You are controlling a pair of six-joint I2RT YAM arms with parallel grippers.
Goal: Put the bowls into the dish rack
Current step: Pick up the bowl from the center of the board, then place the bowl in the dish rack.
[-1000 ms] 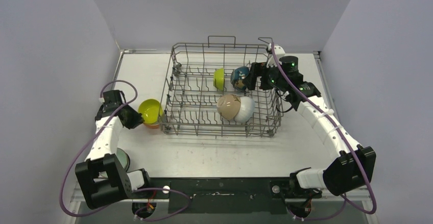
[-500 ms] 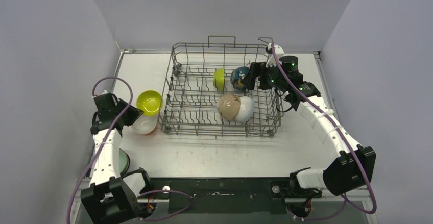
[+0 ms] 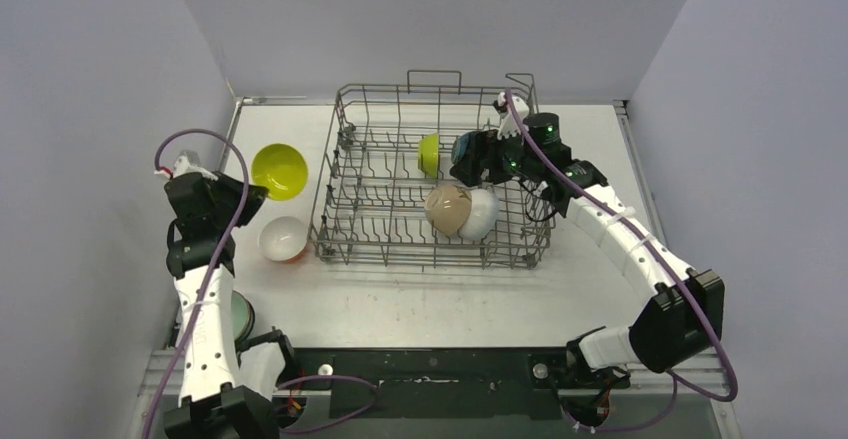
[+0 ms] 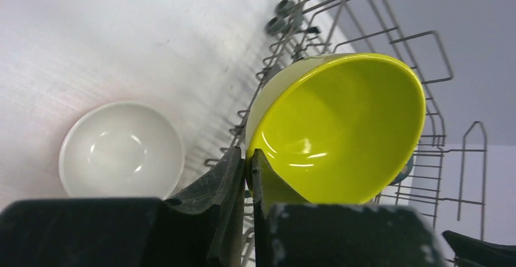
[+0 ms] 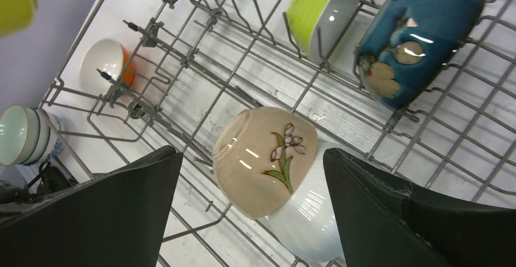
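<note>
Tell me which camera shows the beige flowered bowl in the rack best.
The right wrist view: the beige bowl fills the centre, close up, its painted flower clear. The top view shows it small, with no detail. The left wrist view does not show it.

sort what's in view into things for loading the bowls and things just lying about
For the job: dish rack; yellow bowl in left hand; orange bowl; stacked pale bowls; racked green bowl, blue bowl, beige bowl, white bowl.
Just there: purple cables; table.
</note>
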